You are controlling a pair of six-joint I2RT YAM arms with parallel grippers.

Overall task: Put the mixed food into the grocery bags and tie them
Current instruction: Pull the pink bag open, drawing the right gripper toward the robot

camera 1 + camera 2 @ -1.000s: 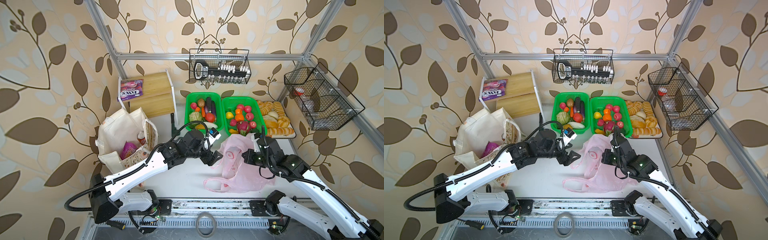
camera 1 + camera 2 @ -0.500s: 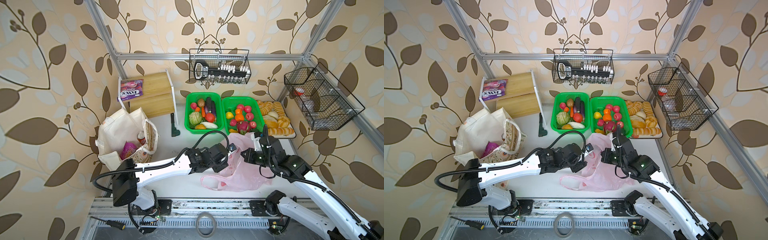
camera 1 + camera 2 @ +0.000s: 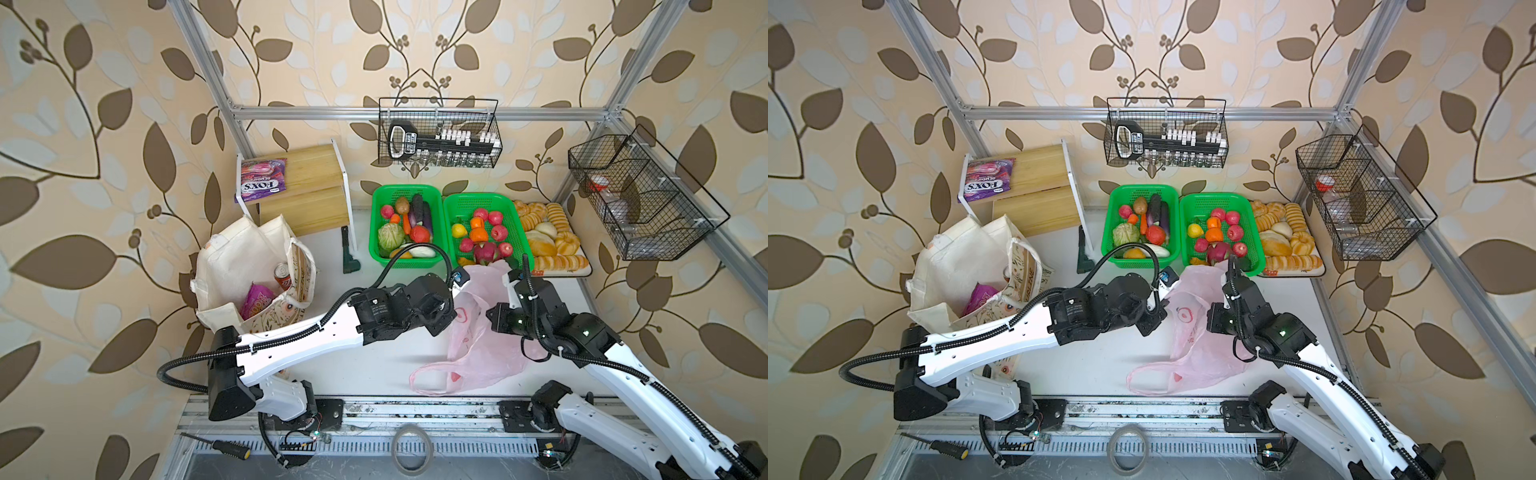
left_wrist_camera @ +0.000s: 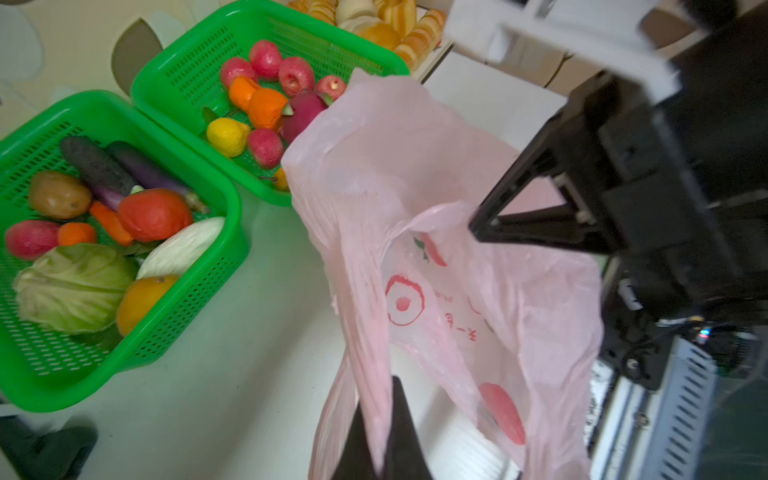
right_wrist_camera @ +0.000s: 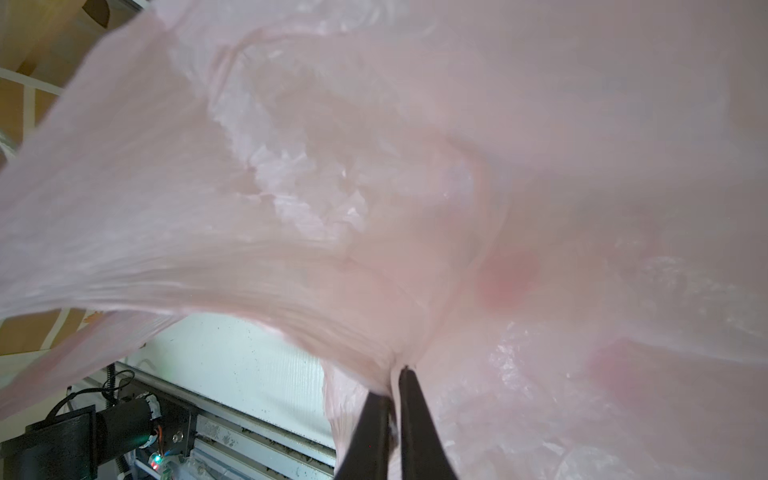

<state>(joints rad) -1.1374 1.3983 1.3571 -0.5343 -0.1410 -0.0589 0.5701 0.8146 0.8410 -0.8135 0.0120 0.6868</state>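
While standing at far left, tall cream canvas tote with floral print (image 3: 237,266): mouth open.
translucent pink plastic handle bag (image 3: 478,353): centre-right, just beside green plastic baskets (image 3: 405,189), top held up, bottom on white tabletop (image 3: 365,374).
left gripper (image 4: 376,399): clamped on bag film.
right gripper (image 5: 390,382): jaws nearly together, pinching bag film.
purple packet (image 3: 255,300), red drink can (image 3: 283,277): inside tote.

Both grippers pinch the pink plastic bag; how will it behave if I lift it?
Probably floppy: the pink plastic bag sags in folds between the left gripper and right gripper. Likely very light; it looks empty. The thin film might slip or tear at the pinches.
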